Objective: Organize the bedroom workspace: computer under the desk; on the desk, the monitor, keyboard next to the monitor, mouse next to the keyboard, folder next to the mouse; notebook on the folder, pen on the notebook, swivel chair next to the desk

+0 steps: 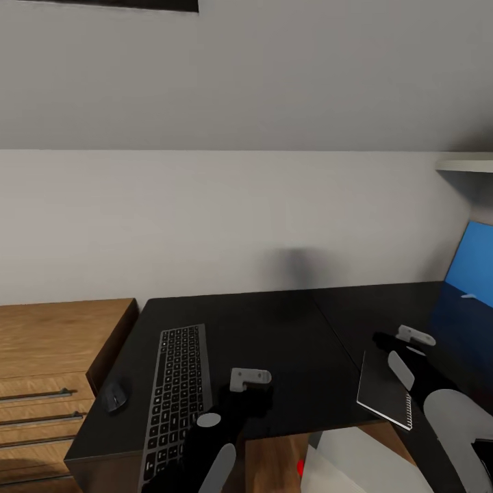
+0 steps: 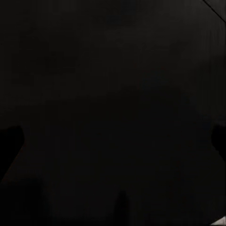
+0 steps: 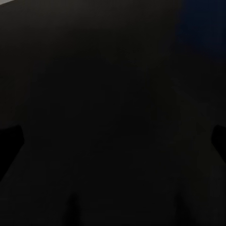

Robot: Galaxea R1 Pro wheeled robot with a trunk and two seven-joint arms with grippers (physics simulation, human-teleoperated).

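Room: a grey-white wall (image 1: 239, 212) stands behind everything, with a sloped ceiling above it.
Surface: the black desk top (image 1: 287, 329) is long and shiny. It runs from near the wooden drawers (image 1: 48, 370) on the left to the blue panel (image 1: 476, 263) on the right.
Keyboard: the keyboard (image 1: 176, 397) lies flat on the left part of the surface, with its long side running away from the robot.
Mouse: the small dark mouse (image 1: 115, 395) sits on the surface just beside the keyboard, on the side near the drawers.
Notebook: the thin dark notebook (image 1: 385, 390) lies flat on the right part of the surface, close to the front edge.
Computer: a light grey box (image 1: 370, 465) with a small red dot shows below the front edge of the surface.
Left end effector: the left end effector (image 1: 250, 378) hangs over the surface just right of the keyboard. I cannot tell if its fingers are apart or together.
Right end effector: the right end effector (image 1: 411, 339) hangs over the surface just beside the notebook. I cannot tell if it is apart or together either.
Wrist views: both are very dark, and they look at the black top from close up.
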